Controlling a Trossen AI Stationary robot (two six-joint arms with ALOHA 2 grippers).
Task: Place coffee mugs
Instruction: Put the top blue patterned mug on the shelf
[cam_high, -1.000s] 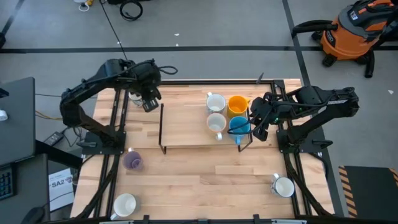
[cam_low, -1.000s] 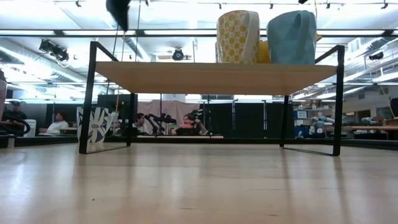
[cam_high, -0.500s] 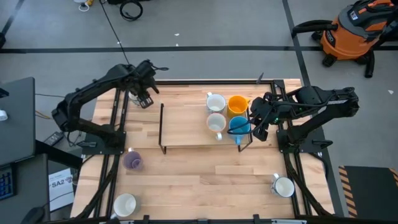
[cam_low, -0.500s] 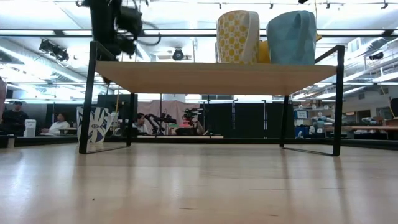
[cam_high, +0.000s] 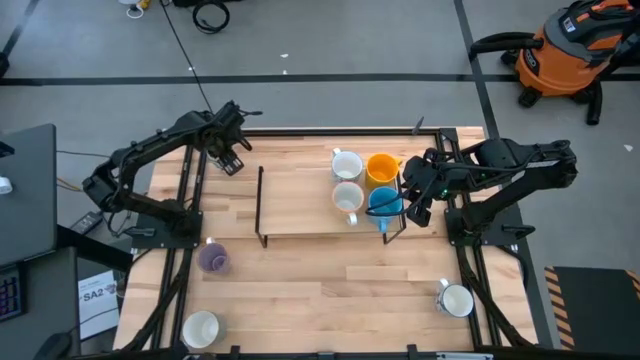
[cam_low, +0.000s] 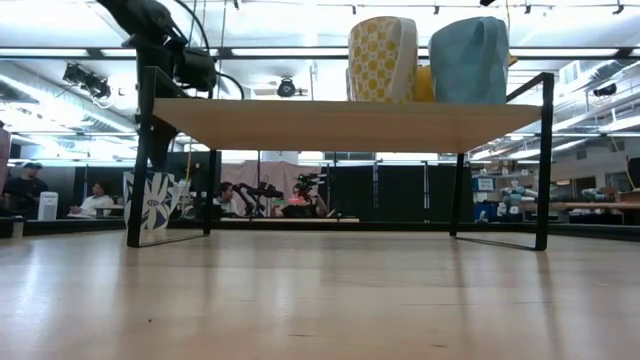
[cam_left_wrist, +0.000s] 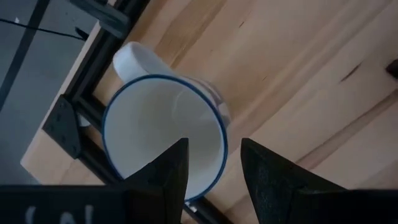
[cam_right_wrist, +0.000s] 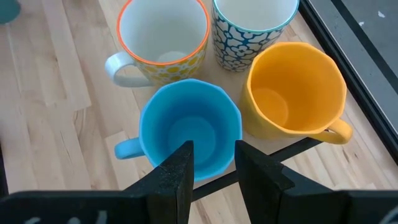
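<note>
A wooden shelf (cam_high: 300, 210) on black legs stands mid-table. Several mugs stand on its right end: blue (cam_high: 385, 203), orange-yellow (cam_high: 382, 168) and two white patterned ones (cam_high: 347, 165) (cam_high: 347, 198). My right gripper (cam_right_wrist: 214, 162) is open, its fingers over the blue mug's (cam_right_wrist: 186, 124) rim. It shows beside that mug in the high view (cam_high: 410, 203). My left gripper (cam_high: 229, 157) is open at the table's far left corner, over a white blue-rimmed mug (cam_left_wrist: 161, 130) that stands on the table (cam_low: 152, 207). In the left wrist view, my left gripper (cam_left_wrist: 214, 165) straddles its rim.
A purple mug (cam_high: 213, 260) is on the table at the left. White mugs stand at the near left (cam_high: 200, 328) and near right (cam_high: 457, 300). Black frame rails run along the table's left and right sides. The shelf's left half (cam_low: 250, 122) is bare.
My left gripper has gone toward the table's far left corner and come down, ending over the white blue-rimmed mug. That mug and the mugs on the shelf have kept still.
</note>
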